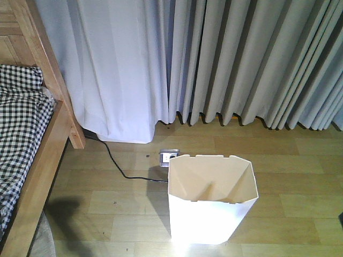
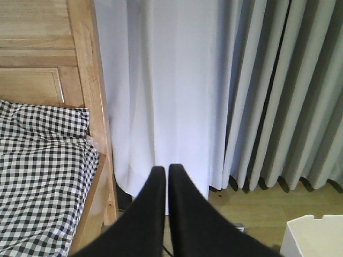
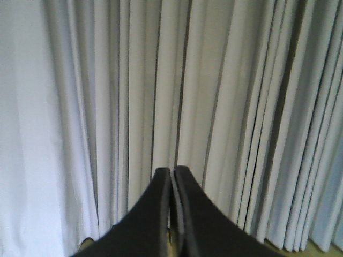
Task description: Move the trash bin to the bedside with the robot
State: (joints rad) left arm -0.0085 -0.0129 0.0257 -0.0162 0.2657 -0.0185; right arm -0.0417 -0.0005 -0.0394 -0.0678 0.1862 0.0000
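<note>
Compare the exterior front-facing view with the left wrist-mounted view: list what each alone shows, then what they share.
Only the front-facing view shows the whole white plastic trash bin. Only the left wrist view shows the shut black left gripper and the bed's wooden headboard. Both show the checked bedding, the light wooden bed frame, grey curtains, wooden floor, black cable, floor socket and part of the bin.

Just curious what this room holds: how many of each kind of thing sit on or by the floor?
White plastic trash bin: 1
Light wooden bed with checked bedding: 1
Black cable: 1
Floor power socket: 1
Total: 4
</note>
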